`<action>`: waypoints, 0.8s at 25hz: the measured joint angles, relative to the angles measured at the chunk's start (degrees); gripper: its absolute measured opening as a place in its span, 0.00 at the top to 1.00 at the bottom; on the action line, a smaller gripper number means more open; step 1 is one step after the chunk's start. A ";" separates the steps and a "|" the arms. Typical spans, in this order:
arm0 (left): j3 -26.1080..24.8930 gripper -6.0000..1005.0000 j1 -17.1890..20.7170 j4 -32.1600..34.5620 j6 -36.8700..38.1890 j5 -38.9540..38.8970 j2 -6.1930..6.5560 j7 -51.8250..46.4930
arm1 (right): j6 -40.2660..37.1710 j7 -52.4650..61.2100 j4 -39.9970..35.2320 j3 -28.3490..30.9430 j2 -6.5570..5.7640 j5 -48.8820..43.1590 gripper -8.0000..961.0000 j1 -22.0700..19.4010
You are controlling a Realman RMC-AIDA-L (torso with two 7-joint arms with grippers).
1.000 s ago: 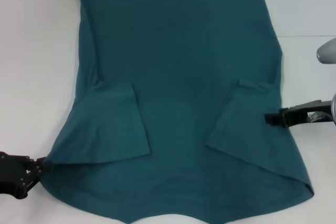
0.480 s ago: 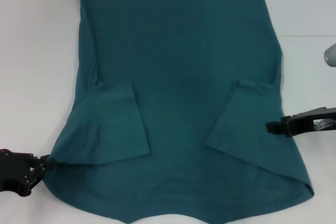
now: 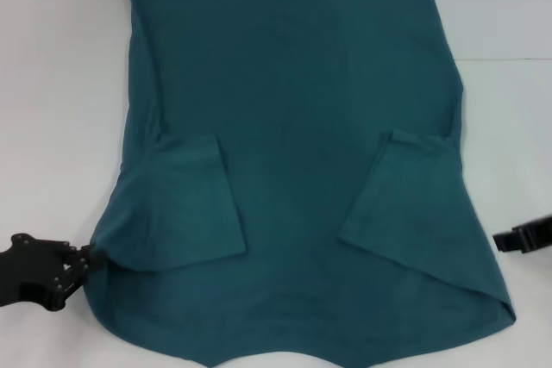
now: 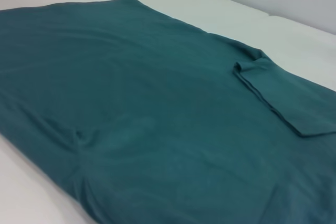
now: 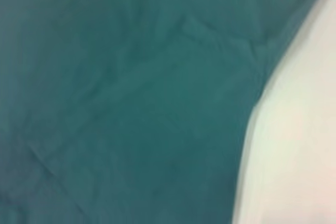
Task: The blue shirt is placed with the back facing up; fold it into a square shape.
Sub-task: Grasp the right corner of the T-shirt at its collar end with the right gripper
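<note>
The blue shirt (image 3: 293,109) lies flat on the white table, hem at the far side and collar end near me. Its left sleeve (image 3: 185,204) and right sleeve (image 3: 414,204) are both folded inward onto the body. My left gripper (image 3: 86,260) sits low at the shirt's near-left edge, touching the cloth by the shoulder. My right gripper (image 3: 511,240) is off the cloth, on bare table just right of the shirt's right edge. The left wrist view shows the shirt (image 4: 147,103) with one folded sleeve (image 4: 283,98). The right wrist view is mostly filled by the shirt (image 5: 131,103).
The white table (image 3: 52,84) shows bare strips on both sides of the shirt. A seam in the table surface (image 3: 509,59) runs at the far right. In the right wrist view, bare table (image 5: 294,145) borders the cloth.
My right gripper has drawn back to the right, off the shirt onto bare table. My left gripper has shifted slightly right and up against the shirt's edge, nudging that edge inward.
</note>
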 joint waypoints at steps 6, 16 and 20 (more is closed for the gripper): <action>-0.01 0.95 -0.92 -0.69 -0.18 -0.04 0.19 0.68 | -4.07 3.38 -2.56 -4.12 0.11 -2.11 0.53 -0.33; 0.08 0.95 -1.13 -1.40 -0.90 -0.09 0.18 0.91 | -5.82 4.48 -4.24 -5.95 0.16 0.19 0.53 -0.77; 0.08 0.95 -1.34 -1.69 -1.33 -0.09 0.18 0.94 | -8.27 5.14 -6.77 -5.96 0.21 0.04 0.53 -1.82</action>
